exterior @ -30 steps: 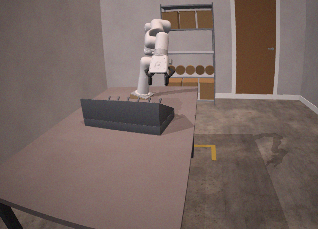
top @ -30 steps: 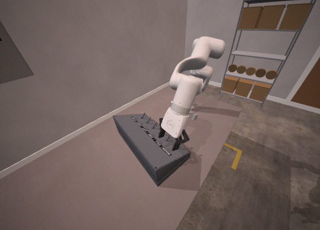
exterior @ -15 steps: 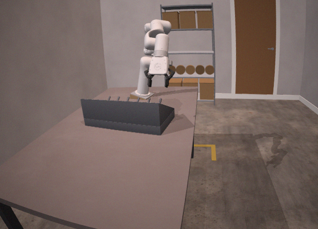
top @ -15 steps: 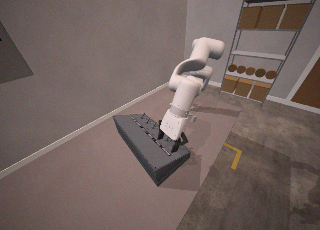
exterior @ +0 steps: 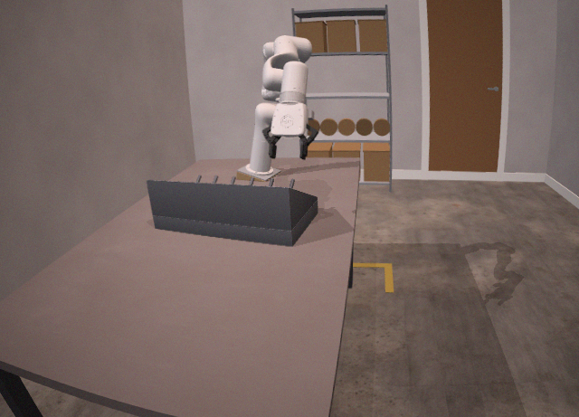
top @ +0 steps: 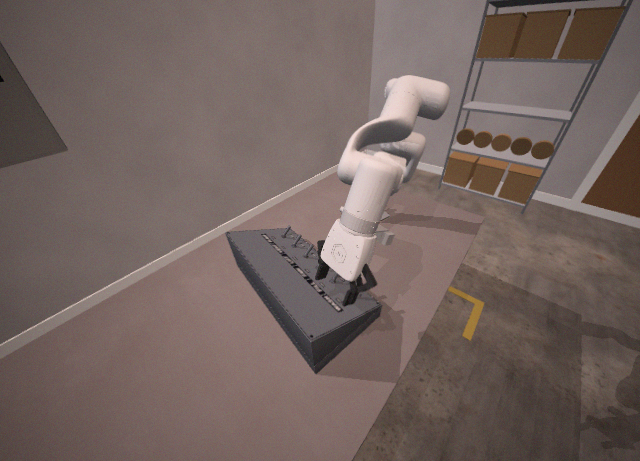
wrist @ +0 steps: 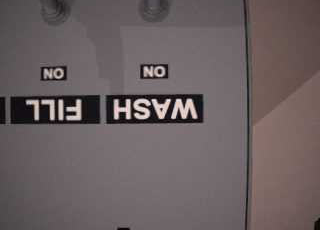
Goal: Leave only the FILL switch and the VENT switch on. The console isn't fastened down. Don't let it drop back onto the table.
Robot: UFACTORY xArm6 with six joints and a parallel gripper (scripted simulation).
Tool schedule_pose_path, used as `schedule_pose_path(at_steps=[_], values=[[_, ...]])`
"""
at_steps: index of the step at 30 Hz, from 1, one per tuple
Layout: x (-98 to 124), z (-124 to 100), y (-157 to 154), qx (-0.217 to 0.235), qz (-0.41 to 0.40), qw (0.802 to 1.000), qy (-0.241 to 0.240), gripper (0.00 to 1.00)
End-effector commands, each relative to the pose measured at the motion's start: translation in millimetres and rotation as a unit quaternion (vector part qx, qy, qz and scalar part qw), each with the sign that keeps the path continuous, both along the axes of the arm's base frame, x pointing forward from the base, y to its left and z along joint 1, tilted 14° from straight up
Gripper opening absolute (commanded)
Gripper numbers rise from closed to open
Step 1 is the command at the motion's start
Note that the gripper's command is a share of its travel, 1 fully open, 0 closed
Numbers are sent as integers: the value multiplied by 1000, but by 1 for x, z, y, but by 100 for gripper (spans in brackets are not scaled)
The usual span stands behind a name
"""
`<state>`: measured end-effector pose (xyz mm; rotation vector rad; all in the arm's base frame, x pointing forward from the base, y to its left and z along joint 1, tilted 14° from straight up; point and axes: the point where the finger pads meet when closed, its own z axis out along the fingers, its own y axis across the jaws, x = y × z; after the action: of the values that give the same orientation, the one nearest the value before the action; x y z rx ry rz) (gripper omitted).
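The table [exterior: 186,309] carries everything; my base stands at its far end in the exterior view. The console [top: 294,291], a dark wedge with a sloped face, lies directly below my claw [top: 345,286].

My arm [top: 372,187] bends down over the console's end. The claw is spread to its full width, with nothing between the fingers.

View differences:
- Top view: my fingers [top: 321,270] hang over the last levers of the row, near the console's end. The label strip is unreadable here.
- Exterior view: only the console's blank back wall shows, with lever tips poking above it. I count six tips. The claw [exterior: 289,146] appears above and behind them; how close it is to the levers I cannot tell from this angle.
- Wrist view: the only view where labels read. They appear upside down. Two name labels: FILL label [wrist: 54,110] and WASH label [wrist: 155,109]. Two ON tags, one above each. Two lever bases at the top edge: the FILL switch [wrist: 52,7] and the WASH switch [wrist: 153,6]. Which way either lever is thrown I cannot tell, as the stems are cut off by the frame edge. The VENT switch does not show. Only the black tips of my own fingers show here, at the bottom edge and the bottom right corner.

The console's edge runs just beside WASH, with bare table beyond.
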<state>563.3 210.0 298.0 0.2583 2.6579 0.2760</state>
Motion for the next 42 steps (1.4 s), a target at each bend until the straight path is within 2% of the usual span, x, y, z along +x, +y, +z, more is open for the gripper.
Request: schedule_pose_path(at_steps=[1,26,36,42], values=[[1,3,0,1,0,1000,-2,100],[1,2,-2,1,0,1000,-2,100],[-2,-2,-19,1,0,1000,-2,100],[-5,-7,-40,1,0,1000,-2,100]])
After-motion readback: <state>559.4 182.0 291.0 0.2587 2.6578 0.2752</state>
